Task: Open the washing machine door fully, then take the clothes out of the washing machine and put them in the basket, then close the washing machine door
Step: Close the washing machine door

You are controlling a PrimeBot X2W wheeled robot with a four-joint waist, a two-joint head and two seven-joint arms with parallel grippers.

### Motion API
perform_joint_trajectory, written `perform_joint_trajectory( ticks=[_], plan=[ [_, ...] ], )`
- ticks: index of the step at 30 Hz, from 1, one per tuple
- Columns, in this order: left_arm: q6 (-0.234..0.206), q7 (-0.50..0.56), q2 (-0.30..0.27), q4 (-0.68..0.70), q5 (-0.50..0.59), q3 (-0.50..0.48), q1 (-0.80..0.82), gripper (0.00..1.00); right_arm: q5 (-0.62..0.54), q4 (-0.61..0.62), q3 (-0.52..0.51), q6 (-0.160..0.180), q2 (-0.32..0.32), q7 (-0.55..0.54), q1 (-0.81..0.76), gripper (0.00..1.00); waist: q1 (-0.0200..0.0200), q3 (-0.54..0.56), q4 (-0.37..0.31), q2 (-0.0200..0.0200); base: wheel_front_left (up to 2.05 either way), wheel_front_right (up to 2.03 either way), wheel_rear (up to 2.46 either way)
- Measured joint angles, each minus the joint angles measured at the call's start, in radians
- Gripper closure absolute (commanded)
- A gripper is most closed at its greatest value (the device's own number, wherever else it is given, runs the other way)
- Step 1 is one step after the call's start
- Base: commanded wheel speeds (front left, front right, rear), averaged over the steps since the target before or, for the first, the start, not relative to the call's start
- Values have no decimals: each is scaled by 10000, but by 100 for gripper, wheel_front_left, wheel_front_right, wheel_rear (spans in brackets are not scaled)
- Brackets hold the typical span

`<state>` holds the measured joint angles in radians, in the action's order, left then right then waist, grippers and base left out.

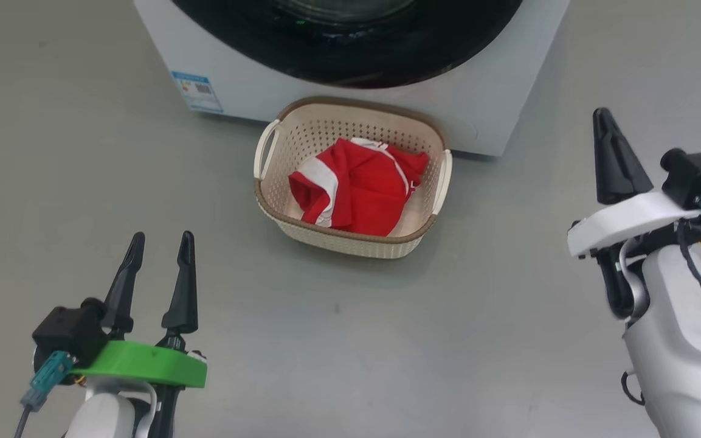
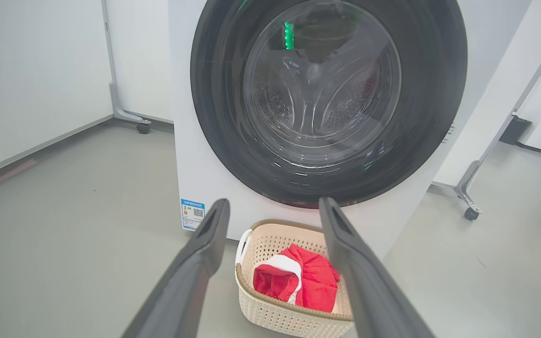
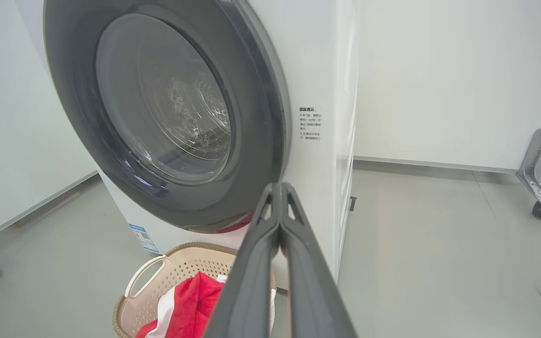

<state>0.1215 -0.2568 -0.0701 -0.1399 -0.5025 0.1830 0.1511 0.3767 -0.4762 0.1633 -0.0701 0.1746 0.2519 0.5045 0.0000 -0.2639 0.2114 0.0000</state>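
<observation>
The washing machine (image 1: 508,91) was white, with a small blue label (image 1: 197,91), and the washing machine door (image 2: 214,117) had a glossy black rim around clear glass. The basket (image 1: 350,243) was cream, dotted with perforations, its rim brown and woven-looking. The clothes (image 1: 362,194) were red with white stripes. The floor (image 1: 82,152) was plain grey.

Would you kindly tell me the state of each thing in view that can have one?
door: shut
washer: closed, no clothes seen through the glass
clothes: crumpled in the basket
basket: upright, holding the clothes
left gripper: open, empty
right gripper: shut, empty
</observation>
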Motion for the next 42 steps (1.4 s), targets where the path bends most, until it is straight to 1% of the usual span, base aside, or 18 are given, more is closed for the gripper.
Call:
perform_joint_trajectory(
  ticks=[3, 5, 11, 17, 18, 20, 26, 33, 34, 35, 36, 42],
  plan=[
    [0, 0, -10, -17, 0, -353, -373, 0, 13, 184, -128, 36, -194, 0, -614, 100, 0, 429, -327, 0, 0, 0, 0],
    [0, 0, -15, -13, 0, -579, -608, 0, 13, 236, -155, 38, -215, 0, -1050, 100, 0, 709, -535, 0, 0, 0, 0],
    [0, 0, -10, 105, 0, -667, -1188, 0, 13, 525, -293, 207, -228, 0, -2256, 100, -1, 1414, -1195, 0, 0, 0, 0],
    [0, 0, -12, 257, 13, -786, -1569, 0, -77, 1049, -293, 224, -364, 0, -2842, 100, -1, 1863, -1804, 0, 0, 0, 0],
    [0, 0, -10, 257, 13, -790, -1632, 0, -107, 1143, -291, 288, -401, 0, -2918, 100, 0, 1916, -1895, 0, 0, 0, 0],
    [0, 0, -4, 257, 10, -826, -1734, 0, -194, 1317, -268, 297, -453, 0, -3057, 100, -1, 2008, -2067, 0, 0, 0, 0],
    [0, 0, 6, 282, 2, -782, -1829, 0, -453, 1714, -190, 303, -485, 0, -3603, 100, -1, 2206, -2426, 0, 0, 0, 0],
    [0, 0, 27, 324, -77, -673, -1921, 0, -548, 2050, -105, 303, -667, 0, -4148, 100, -1, 2281, -2620, 0, 0, 0, 0],
    [0, 0, 29, 318, -77, -660, -1942, 0, -554, 2071, -100, 305, -690, 0, -4190, 90, -1, 2284, -2629, 0, 0, 0, 0],
    [0, 0, 29, 313, -77, -654, -1951, 0, -560, 2105, -90, 309, -719, 0, -4225, 50, 0, 2289, -2638, 0, 0, 0, 0],
    [0, 0, 29, 303, -77, -642, -1956, 0, -644, 2134, -65, 380, -727, 0, -4264, 0, -1, 2296, -2647, 0, 0, 0, 0],
    [0, 0, 31, 201, -73, -569, -1976, 0, -771, 2439, -138, 466, -729, 0, -4337, 0, -1, 2340, -2698, 0, 0, 0, 0]
  ],
)
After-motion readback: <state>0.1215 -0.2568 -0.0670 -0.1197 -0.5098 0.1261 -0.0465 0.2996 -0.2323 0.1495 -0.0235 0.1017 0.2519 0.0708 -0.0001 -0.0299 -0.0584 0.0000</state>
